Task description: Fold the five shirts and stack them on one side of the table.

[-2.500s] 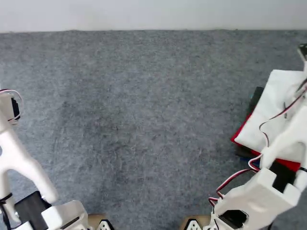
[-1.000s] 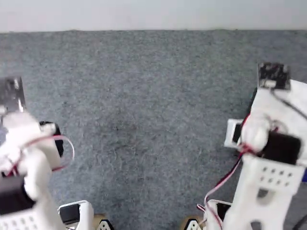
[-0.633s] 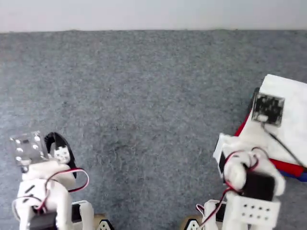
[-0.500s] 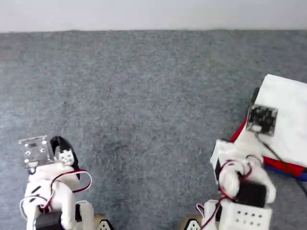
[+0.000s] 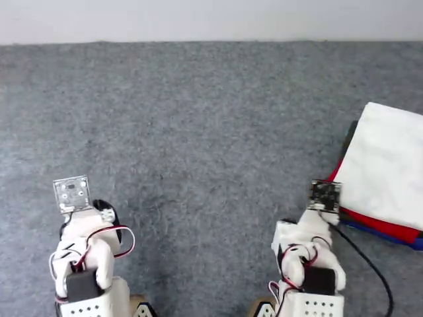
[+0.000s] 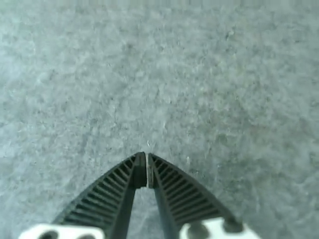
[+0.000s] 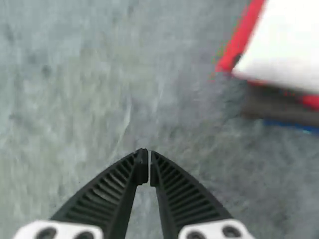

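A stack of folded shirts (image 5: 386, 181) lies at the table's right edge, a white one on top, red, dark and blue layers under it. The same stack (image 7: 279, 55) appears in the right wrist view, off to one side of the fingers. My right gripper (image 7: 148, 167) is shut and holds nothing, hovering over bare grey felt. My left gripper (image 6: 146, 170) is also shut and empty above the felt. Both arms sit folded back at the near edge, the left arm (image 5: 82, 247) on the left and the right arm (image 5: 310, 247) beside the stack.
Grey felt (image 5: 211, 132) covers the whole table. A pale wall (image 5: 211, 20) runs along the far edge. The right arm's black cable (image 5: 367, 257) trails over the felt near the stack.
Both arms have drawn back from the table's sides to the near edge. The right arm has come off the stack, leaving the white shirt uncovered.
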Robot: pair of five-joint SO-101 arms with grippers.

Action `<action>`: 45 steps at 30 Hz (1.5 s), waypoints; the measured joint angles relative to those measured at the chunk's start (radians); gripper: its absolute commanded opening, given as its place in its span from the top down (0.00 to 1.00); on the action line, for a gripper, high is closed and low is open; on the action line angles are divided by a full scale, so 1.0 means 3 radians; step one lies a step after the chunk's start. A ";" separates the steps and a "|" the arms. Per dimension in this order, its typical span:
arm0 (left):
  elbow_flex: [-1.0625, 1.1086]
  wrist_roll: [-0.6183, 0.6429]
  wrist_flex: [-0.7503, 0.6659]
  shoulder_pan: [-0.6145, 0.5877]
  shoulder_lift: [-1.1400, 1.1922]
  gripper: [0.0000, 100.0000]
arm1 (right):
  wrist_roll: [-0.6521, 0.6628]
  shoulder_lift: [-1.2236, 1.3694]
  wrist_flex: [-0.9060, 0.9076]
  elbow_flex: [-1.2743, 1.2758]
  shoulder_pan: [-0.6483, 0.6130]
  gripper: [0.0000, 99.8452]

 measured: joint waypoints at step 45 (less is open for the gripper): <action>0.0189 0.0000 0.0368 0.0000 0.0000 0.99 | 0.0000 0.0020 0.0235 0.0031 -0.0205 0.99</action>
